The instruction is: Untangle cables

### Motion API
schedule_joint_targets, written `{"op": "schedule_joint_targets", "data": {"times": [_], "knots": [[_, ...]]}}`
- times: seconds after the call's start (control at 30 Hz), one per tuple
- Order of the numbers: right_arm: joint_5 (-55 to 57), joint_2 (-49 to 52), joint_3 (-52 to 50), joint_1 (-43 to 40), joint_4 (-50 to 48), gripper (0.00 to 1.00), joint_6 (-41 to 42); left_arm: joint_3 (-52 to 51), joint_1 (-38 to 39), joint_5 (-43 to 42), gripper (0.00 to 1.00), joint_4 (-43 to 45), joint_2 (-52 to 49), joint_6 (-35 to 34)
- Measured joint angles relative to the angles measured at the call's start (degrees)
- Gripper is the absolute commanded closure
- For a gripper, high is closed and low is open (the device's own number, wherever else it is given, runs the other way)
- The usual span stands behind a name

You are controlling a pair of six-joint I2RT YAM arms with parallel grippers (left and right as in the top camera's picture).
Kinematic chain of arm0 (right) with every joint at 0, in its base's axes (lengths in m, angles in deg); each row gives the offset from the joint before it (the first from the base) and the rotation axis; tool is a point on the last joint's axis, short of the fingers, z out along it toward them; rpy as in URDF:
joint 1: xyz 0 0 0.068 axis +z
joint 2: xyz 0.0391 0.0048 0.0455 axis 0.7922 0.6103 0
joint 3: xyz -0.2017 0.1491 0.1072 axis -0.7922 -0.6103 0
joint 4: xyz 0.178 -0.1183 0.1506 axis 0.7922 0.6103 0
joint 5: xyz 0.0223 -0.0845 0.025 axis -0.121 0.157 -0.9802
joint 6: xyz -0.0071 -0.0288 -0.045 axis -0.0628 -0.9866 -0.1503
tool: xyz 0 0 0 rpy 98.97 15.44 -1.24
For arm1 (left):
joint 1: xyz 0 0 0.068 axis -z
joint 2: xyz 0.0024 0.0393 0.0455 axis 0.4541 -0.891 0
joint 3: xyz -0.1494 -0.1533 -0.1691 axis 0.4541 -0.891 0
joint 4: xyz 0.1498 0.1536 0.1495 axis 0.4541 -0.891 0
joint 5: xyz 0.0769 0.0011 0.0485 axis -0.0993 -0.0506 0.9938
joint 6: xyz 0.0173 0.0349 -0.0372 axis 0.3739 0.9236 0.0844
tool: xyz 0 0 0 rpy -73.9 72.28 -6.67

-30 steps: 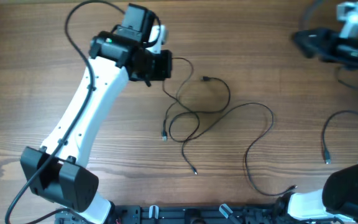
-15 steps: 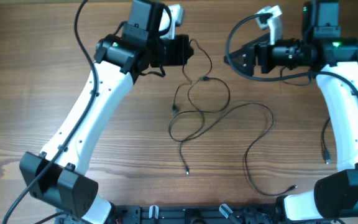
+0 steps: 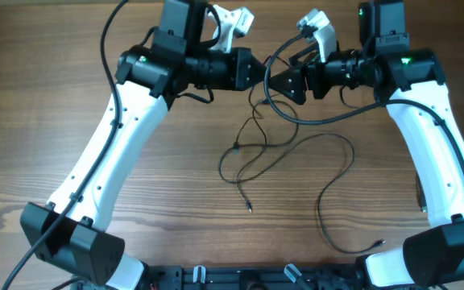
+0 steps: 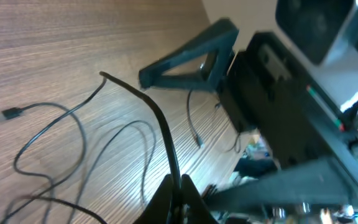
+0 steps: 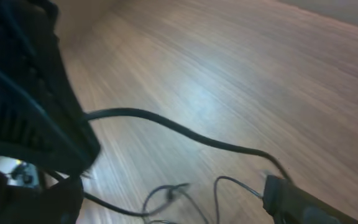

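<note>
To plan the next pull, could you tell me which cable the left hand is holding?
The cable lifted up into the left hand; the others lie flat.

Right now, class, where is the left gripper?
In the overhead view the left gripper is at the table's top centre, facing the right gripper close by; it is shut on a thin black cable above the tangle.

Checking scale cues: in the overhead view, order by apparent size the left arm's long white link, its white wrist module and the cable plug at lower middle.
1. left arm's long white link
2. white wrist module
3. cable plug
The arm sits nearer the camera; the order holds anyway.
</note>
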Motion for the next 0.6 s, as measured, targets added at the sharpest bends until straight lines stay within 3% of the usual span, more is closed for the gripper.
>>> {"op": "schedule_joint_targets", "data": {"times": [0.17,0.3,0.37,0.5,0.57,0.6], "knots": [[2.1,0.0,0.0,0.0,-1.1,0.10,-1.6,0.0,0.4,-4.6,0.96,-0.7,1.6,5.1],[2.2,0.0,0.0,0.0,-1.2,0.54,-4.1,0.0,0.5,-8.5,0.96,0.2,4.2,6.7],[2.3,0.0,0.0,0.0,-1.3,0.96,-4.9,0.0,0.5,-9.6,0.96,0.0,5.8,7.3],[2.2,0.0,0.0,0.0,-1.3,0.96,-5.2,0.0,0.5,-10.1,0.96,0.0,7.4,7.6],[2.3,0.0,0.0,0.0,-1.3,0.96,-5.1,0.0,0.5,-9.6,0.80,-0.7,7.4,7.6],[2.3,0.0,0.0,0.0,-1.4,0.96,-4.9,0.0,0.5,-9.2,0.65,-1.0,7.4,7.8]]}}
